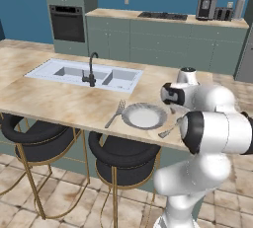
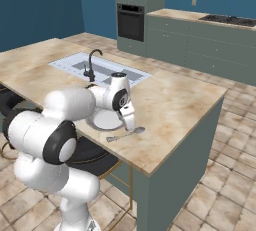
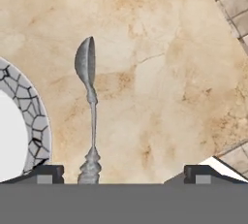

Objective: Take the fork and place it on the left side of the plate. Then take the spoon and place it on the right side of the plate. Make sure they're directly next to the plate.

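The round grey plate (image 1: 144, 117) rests near the island's front edge. The fork (image 1: 115, 114) lies flat just left of the plate, tines pointing away. Right of the plate, the spoon (image 1: 168, 132) (image 2: 127, 134) lies on the counter. In the hand view the spoon (image 3: 89, 106) runs up from below, bowl at the top, beside the plate's rim (image 3: 35, 116). My gripper (image 3: 123, 177) (image 2: 130, 121) hovers open just above the spoon's handle end, with nothing between its fingers. The spoon sits close to the left fingertip (image 3: 48, 173). My arm hides part of the plate (image 2: 106, 120).
A sink with a dark faucet (image 1: 91, 71) is set into the island behind the plate. Black stools (image 1: 123, 158) stand under the front edge. The counter's edge (image 3: 227, 150) lies close to the right of the spoon, with tiled floor beyond.
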You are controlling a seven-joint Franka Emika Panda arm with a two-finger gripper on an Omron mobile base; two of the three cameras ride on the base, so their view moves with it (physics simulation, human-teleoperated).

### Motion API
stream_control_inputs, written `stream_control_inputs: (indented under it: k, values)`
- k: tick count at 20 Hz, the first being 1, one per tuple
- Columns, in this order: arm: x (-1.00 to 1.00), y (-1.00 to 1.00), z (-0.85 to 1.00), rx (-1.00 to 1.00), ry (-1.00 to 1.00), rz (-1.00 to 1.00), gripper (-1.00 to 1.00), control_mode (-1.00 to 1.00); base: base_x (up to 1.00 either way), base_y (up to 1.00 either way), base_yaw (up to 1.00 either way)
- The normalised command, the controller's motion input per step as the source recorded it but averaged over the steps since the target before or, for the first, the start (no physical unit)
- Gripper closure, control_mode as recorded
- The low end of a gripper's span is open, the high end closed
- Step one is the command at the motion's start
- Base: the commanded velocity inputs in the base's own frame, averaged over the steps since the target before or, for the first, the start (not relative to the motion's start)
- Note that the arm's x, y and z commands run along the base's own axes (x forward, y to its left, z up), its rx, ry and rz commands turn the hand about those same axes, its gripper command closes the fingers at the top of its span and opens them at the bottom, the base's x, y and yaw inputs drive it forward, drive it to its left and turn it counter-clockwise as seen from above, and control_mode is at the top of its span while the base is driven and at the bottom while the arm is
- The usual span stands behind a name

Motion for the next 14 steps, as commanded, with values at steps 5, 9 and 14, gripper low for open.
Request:
stream_control_inputs:
  k: [5,9,14]
  values:
    - [-0.99,0.24,0.62,0.0,0.0,0.09,-1.0,-1.0,0.0,0.0,0.0]
    - [-1.0,0.34,0.34,0.0,0.0,0.23,-1.0,-1.0,0.0,0.0,0.0]
    - [-1.0,0.43,0.4,0.0,0.0,0.22,-1.0,-1.0,0.0,0.0,0.0]
